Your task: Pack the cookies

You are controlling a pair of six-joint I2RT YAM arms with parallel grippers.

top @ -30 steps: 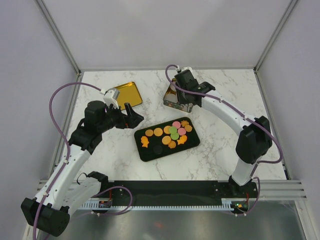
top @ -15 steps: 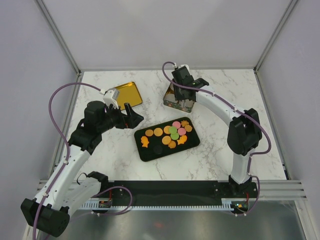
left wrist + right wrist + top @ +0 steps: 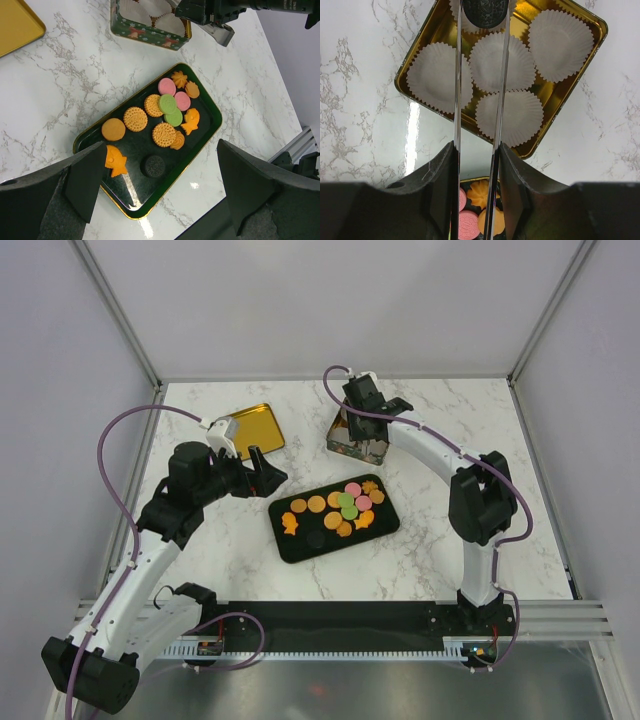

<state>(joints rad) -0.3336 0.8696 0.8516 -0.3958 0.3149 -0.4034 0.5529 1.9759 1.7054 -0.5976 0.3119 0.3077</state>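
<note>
Most of the cookies (image 3: 168, 103) lie on the dark tray (image 3: 135, 187) in the middle of the table (image 3: 420, 560). They are orange rounds, two fish shapes, pink and green discs overlapping, and one dark round near the tray's near edge. From my left wrist camera I can count them and see their patterns; the overhead view only gives me coloured spots.

One dark sandwich cookie (image 3: 485, 9) is off the tray. My right wrist camera shows it pinched between the two thin fingers of the right gripper (image 3: 483, 17), which is set narrow around it above the open gold-lined tin (image 3: 555, 100). Five pale paper liners (image 3: 432, 75) sit in the tin below. From overhead the arm covers part of the tin's inside, so only parts of the liners show there, and not the held cookie.

The left gripper (image 3: 161, 150) hangs over the tray with its jaws spread wide and nothing between them. The gold lid (image 3: 250, 430) lies flat on the table beside that arm, well apart from the tin.
</note>
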